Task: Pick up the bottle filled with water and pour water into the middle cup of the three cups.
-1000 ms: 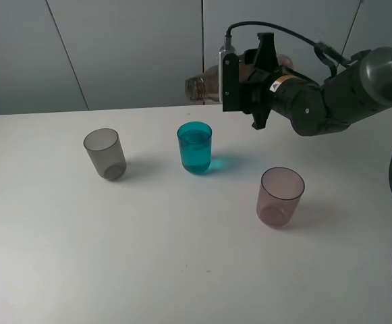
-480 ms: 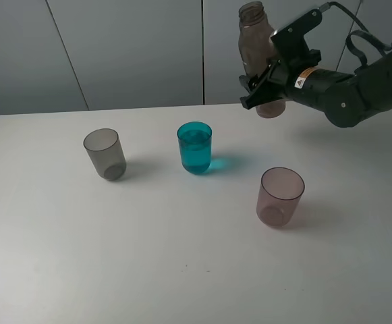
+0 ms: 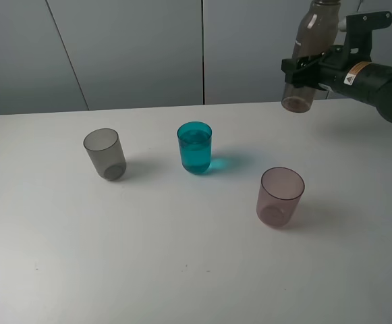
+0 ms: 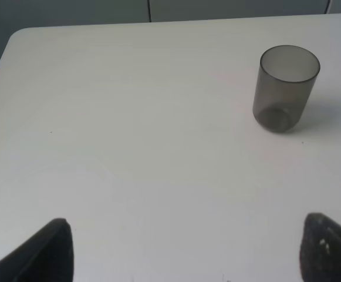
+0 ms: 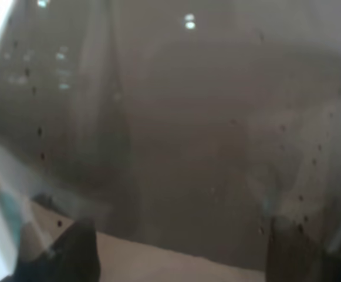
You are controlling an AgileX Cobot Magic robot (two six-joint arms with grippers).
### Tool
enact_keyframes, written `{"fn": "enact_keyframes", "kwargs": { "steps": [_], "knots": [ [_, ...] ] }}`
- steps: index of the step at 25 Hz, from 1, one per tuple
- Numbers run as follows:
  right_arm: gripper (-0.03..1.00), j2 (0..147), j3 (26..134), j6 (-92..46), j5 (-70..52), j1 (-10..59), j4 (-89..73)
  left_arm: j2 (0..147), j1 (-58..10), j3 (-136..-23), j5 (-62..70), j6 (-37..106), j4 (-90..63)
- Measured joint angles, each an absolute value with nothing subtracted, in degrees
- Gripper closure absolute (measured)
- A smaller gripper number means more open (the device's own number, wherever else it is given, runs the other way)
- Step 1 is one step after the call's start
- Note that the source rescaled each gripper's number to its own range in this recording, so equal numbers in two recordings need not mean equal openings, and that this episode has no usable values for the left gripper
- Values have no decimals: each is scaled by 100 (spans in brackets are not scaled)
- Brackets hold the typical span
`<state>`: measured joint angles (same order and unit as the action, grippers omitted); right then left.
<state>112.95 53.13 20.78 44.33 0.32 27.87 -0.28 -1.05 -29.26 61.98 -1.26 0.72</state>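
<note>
Exterior high: right jaws clamp bottle (image 3: 308,50) upright, far right; weak grip could drop it onto tabletop (image 3: 182,256).

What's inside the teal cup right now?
The teal cup holds clear liquid nearly to its rim. How much remains in the bottle, upright in the right hand, cannot be seen through its smoky wall.
</note>
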Motion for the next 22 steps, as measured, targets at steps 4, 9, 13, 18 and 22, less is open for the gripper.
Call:
{"fn": "enact_keyframes", "kwargs": {
  "steps": [4,9,13,18,22],
  "knots": [
    [97,11813,5313,1921,4927,-72,2796,-28,-105,-2926,6198,-126,72],
    [97,12264,5322,1285,5618,-72,2891,-28,-105,-2926,6198,-126,72],
    [97,12494,5322,869,5809,-72,2904,-28,-105,-2926,6198,-126,72],
    [97,12581,5322,751,5822,-72,2915,-28,-105,-2926,6198,-126,72],
    [97,12661,5322,729,5833,-72,2915,-28,-105,-2926,6198,-126,72]
  ]
}}
